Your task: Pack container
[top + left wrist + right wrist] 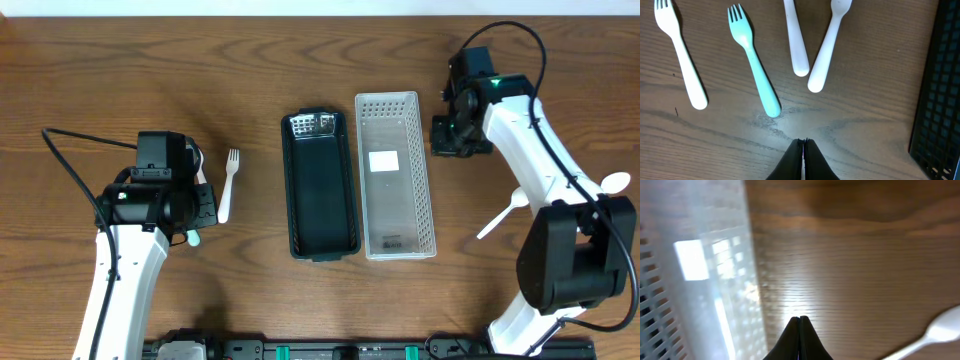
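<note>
A black container (320,185) and a white perforated container (395,175) lie side by side mid-table. My left gripper (204,208) is shut and empty over a white fork (228,185) and the tip of a teal fork (192,238). The left wrist view shows my shut fingers (803,142) just short of the teal fork (755,65), a white fork (680,55) and two white handles (796,40) (827,47). My right gripper (452,135) is shut and empty beside the white container (705,280); its fingers (800,319) hover over bare wood.
A white spoon (503,215) lies right of the white container and also shows in the right wrist view (935,332). Another white spoon (612,183) lies near the right edge. The black container's edge (940,90) is at the right of the left wrist view.
</note>
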Motion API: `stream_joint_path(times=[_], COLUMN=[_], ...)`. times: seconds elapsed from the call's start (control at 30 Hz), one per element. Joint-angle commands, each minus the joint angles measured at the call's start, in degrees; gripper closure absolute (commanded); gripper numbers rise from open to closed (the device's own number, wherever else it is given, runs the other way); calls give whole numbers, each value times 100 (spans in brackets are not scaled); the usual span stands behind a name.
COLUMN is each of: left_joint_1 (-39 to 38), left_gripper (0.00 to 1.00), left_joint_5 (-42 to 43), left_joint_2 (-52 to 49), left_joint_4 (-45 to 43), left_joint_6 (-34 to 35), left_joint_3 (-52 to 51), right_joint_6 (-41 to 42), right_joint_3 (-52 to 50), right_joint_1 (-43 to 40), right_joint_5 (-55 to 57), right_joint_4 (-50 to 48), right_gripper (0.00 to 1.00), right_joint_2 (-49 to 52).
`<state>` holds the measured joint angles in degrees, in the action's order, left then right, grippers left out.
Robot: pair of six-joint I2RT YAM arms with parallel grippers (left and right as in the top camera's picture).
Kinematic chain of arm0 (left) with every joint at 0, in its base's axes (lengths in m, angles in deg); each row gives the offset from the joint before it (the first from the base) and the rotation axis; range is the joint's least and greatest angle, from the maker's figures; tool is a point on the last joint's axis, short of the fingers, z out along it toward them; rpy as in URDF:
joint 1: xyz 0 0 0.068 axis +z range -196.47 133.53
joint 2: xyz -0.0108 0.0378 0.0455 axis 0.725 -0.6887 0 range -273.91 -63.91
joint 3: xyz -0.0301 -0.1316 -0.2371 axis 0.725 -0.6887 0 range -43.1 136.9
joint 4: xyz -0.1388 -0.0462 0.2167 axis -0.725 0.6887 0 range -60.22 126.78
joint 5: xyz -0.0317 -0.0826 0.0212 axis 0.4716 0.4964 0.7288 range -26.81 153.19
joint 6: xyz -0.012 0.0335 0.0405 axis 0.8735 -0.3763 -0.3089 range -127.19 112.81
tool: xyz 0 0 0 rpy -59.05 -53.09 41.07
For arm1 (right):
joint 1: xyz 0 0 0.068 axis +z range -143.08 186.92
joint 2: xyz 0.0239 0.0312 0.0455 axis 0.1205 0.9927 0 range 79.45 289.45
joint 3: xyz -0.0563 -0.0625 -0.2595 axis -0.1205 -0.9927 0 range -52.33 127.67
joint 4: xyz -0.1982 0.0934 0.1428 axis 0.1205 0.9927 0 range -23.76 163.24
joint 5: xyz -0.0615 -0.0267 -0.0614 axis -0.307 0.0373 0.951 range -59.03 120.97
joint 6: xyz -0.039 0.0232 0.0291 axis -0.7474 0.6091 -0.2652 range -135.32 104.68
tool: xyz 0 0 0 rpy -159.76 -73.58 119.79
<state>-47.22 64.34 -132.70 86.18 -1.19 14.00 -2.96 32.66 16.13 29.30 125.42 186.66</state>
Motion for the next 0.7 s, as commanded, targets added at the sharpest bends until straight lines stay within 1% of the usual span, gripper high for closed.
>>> stream_joint_path(times=[0.0, 0.17, 0.5, 0.6, 0.67], left_joint_1=[37, 37, 37, 37, 37], left_gripper=[94, 95, 94, 94, 94], left_joint_5=[-9, -9, -9, -9, -9], left_joint_2=[-2, -2, -2, -2, -2], left_joint_4=[15, 15, 13, 13, 13], left_joint_6=[31, 31, 31, 31, 31], left_joint_3=[98, 98, 98, 98, 98], right_joint_6=[-310, -570, -577, -575, -503], right_joint_3=[-7, -7, -7, -7, 2], right_joint_1=[175, 289, 297, 282, 243], right_joint_5=[-616, -1145, -1141, -925, -525], right_joint_4=[7, 0, -13, -48, -63], right_gripper=[97, 94, 94, 93, 91], right_joint_2=[105, 118, 118, 118, 111])
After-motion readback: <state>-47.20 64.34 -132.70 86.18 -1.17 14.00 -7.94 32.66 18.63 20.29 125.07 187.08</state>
